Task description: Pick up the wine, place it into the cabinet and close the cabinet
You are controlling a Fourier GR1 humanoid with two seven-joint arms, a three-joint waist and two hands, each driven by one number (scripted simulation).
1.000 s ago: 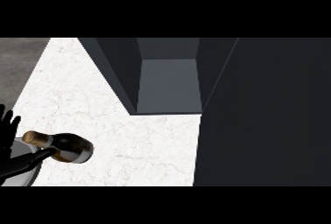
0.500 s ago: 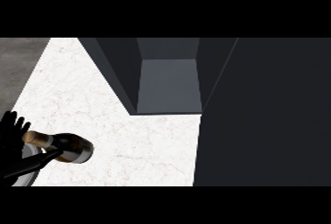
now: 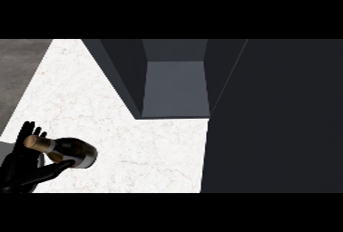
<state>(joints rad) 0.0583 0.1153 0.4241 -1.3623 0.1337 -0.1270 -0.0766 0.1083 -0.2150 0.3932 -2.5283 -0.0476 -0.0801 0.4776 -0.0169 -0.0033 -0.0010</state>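
Pick-up stage, by the look of it: the left hand [image 3: 26, 165] at lower left has its thumb curled under the wine bottle [image 3: 67, 152] and its fingers up behind the neck — not holding it yet, as it still stands on the white counter [image 3: 134, 149]. Next move, I judge, calls for moving the hand further right around the bottle and closing to grasp it, before carrying it up and right into the open cabinet [image 3: 175, 88] at upper centre, well apart from it. Right hand out of view; the dark mass filling the right [image 3: 275, 118] — maybe the door — is hard to make out.
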